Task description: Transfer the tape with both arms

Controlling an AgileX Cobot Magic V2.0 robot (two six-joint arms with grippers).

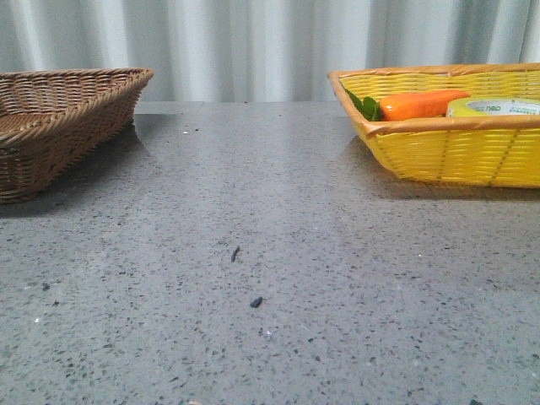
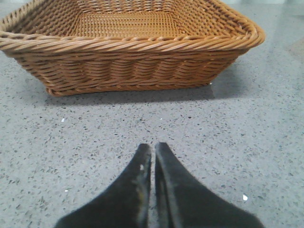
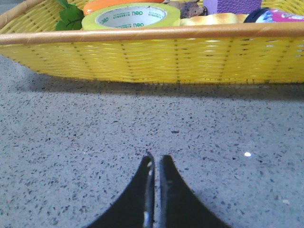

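Two grippers, the left gripper (image 2: 153, 151) and right gripper (image 3: 156, 161), hover above the worktop (image 1: 253, 253) with jaws closed on nothing. Beyond the right gripper, the tape (image 3: 130, 15) lies inside the yellow basket (image 3: 152, 54), beside the carrot (image 1: 422, 104).

Curtained lab tabletop (image 1: 253, 211), wicker baskets (image 1: 59, 118)

Worktop (image 1: 278, 253): grey speckled stone, slight sheen. Brown basket (image 2: 128, 47): woven wicker. Yellow basket (image 3: 156, 57): glossy woven plastic. Tape (image 3: 130, 15): smooth, glossy.
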